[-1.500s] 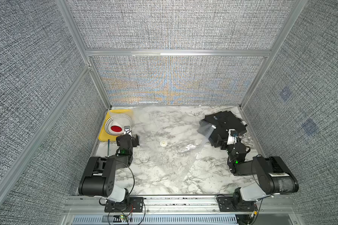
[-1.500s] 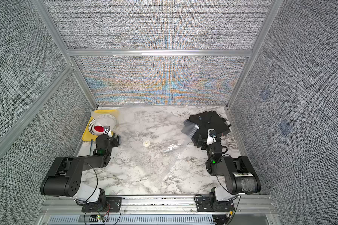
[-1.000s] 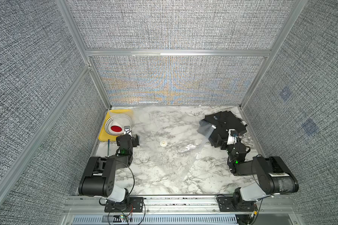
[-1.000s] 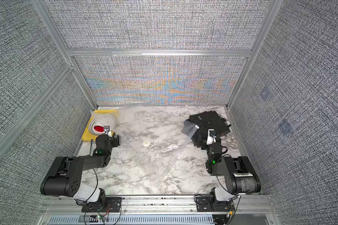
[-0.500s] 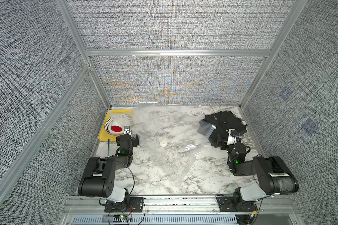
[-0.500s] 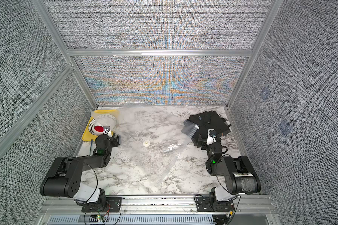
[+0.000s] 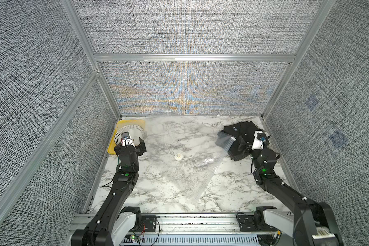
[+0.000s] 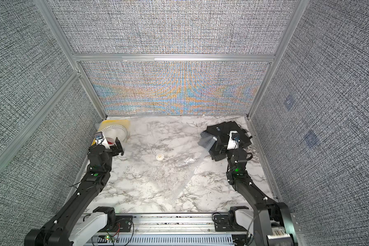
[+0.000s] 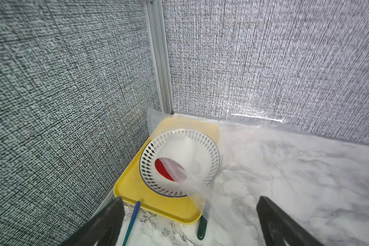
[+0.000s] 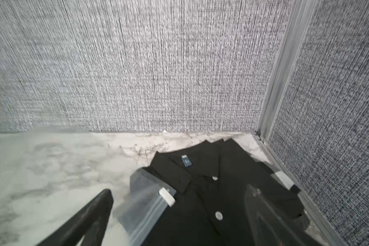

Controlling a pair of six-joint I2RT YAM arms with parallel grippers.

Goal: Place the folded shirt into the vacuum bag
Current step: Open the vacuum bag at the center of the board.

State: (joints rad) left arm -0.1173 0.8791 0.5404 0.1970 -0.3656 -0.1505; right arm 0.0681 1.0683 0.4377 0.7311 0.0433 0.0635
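Found marble table (image 7: 232,191) inside a grey fabric-walled enclosure, bearing all items. Recorded vacuum bag (image 7: 185,170) lying flat and crinkled over the table's middle in both top views (image 8: 168,172), running from the back wall toward the front edge. Noted one far corner of it draped over the tray side, clouding the plate in the left wrist view, and the opposite corner resting on the shirt's edge. Located folded shirt (image 7: 245,131), black with white buttons, in the far right corner, outside the bag, collar toward the back wall. Logged yellow tray (image 7: 111,149) in the far left corner against the side wall, carrying a white plate (image 9: 149,157) with diamond-patterned rim and something red on it. Checked left gripper (image 9: 189,202): poised just at the tray's near edge, jaws spread wide. Checked right gripper (image 10: 179,191): positioned over the shirt's near part, jaws likewise spread wide; not touching the cloth. Saw two utensil handles (image 9: 132,221) on the marble at the tray's near edge, one bluish, one dark green. Marked round white valve disc (image 7: 178,157) on the bag near table centre. Marked small white slider clip (image 10: 167,197) on the bag's zip strip, lying on the shirt.
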